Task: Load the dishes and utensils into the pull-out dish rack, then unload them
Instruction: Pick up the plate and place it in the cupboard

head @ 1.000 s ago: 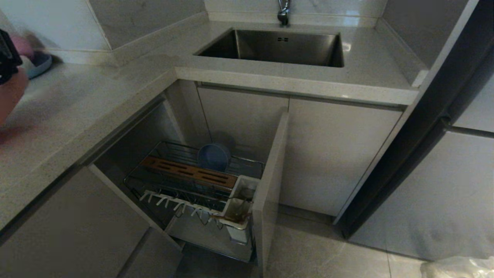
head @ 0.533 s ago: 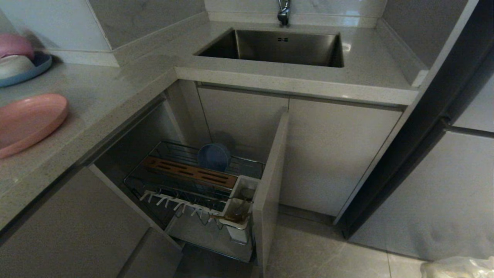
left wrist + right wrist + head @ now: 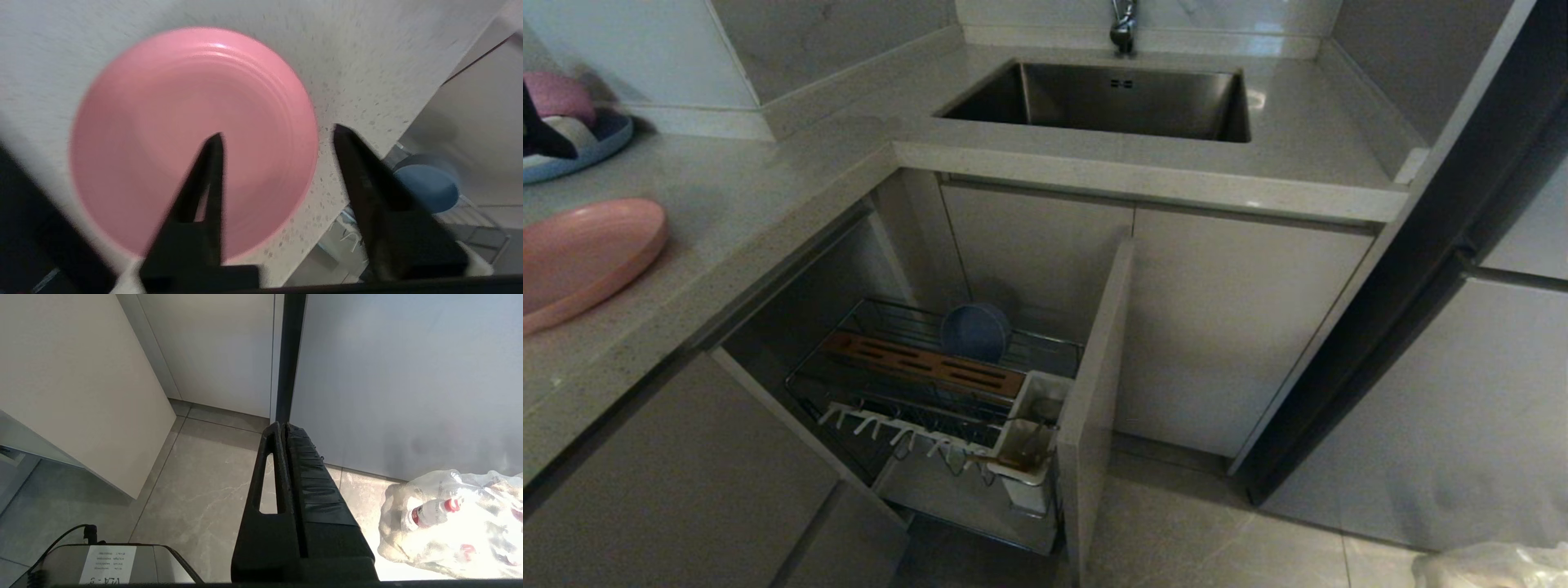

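Left gripper: fingers spread, empty, above the wide salmon-pink round plate lying flat on the speckled grey counter.
Next target: that plate. Deep blue-grey bowl standing in the chrome wire pull-out rack, lower and toward the cabinet.
Right gripper: fingers pressed together, parked over the floor.

Dim, grainy head view; glare on countertop beside sink; left wrist view motion-blurred; plastic bag blown out.

Head view: high, looking down at counter corner, pull-out chrome wire dish rack. Left wrist view: close above round salmon-pink plate, shared. Right wrist view: low, floorward.
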